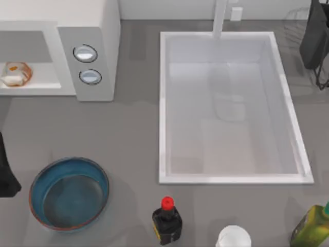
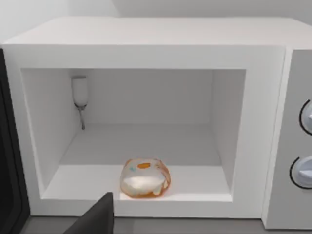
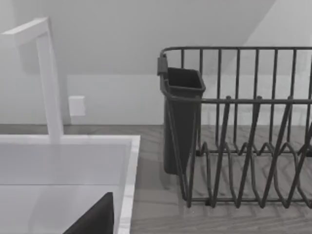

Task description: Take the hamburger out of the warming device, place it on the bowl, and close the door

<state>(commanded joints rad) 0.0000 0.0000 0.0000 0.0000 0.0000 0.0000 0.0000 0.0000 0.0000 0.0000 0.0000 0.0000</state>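
The hamburger [image 1: 16, 73] [image 2: 145, 178], a pale lump with orange patches, lies at the front of the warming device's [image 1: 100, 31] [image 2: 146, 36] open cavity. The door [image 2: 7, 161] stands swung open as a dark panel beside the cavity. The blue-teal bowl [image 1: 70, 194] with its reddish-brown rim sits empty at the front left of the table. My left gripper [image 1: 6, 172] [image 2: 96, 218] hovers at the table's left edge between the bowl and the warming device, facing the cavity and well short of the hamburger. My right gripper [image 1: 314, 36] [image 3: 95, 219] is parked off to the right.
A large white sink [image 1: 163, 103] with a tap [image 1: 220, 20] takes up the middle of the table. A dark wire dish rack [image 3: 243, 131] stands at the back right. Along the front edge are a red-capped dark bottle [image 1: 167, 221], a white cup [image 1: 234, 237] and a green bottle [image 1: 311, 226].
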